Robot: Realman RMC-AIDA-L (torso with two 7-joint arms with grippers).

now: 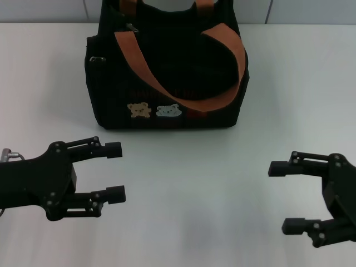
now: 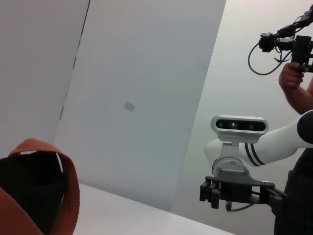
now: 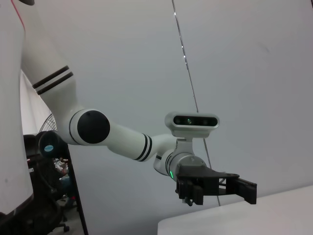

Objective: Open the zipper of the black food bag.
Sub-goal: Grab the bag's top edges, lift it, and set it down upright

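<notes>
The black food bag (image 1: 167, 83) stands upright at the far middle of the white table, its bear patches (image 1: 154, 110) facing me. One orange-brown handle (image 1: 167, 89) droops across its front; the same handle (image 2: 68, 196) also shows in the left wrist view. On the bag's dark top I cannot make out the zipper. A small metal piece glints by the far left handle root. My left gripper (image 1: 115, 171) hovers open, near and left of the bag. My right gripper (image 1: 282, 197) hovers open, near and right of it. Neither touches the bag.
Bare white table (image 1: 189, 183) lies between the grippers and the bag. A silver ring (image 1: 98, 59) hangs on the bag's left side. A person (image 2: 298, 88) holding a camera rig stands beyond the right arm (image 2: 274, 142). A pale wall runs behind the table.
</notes>
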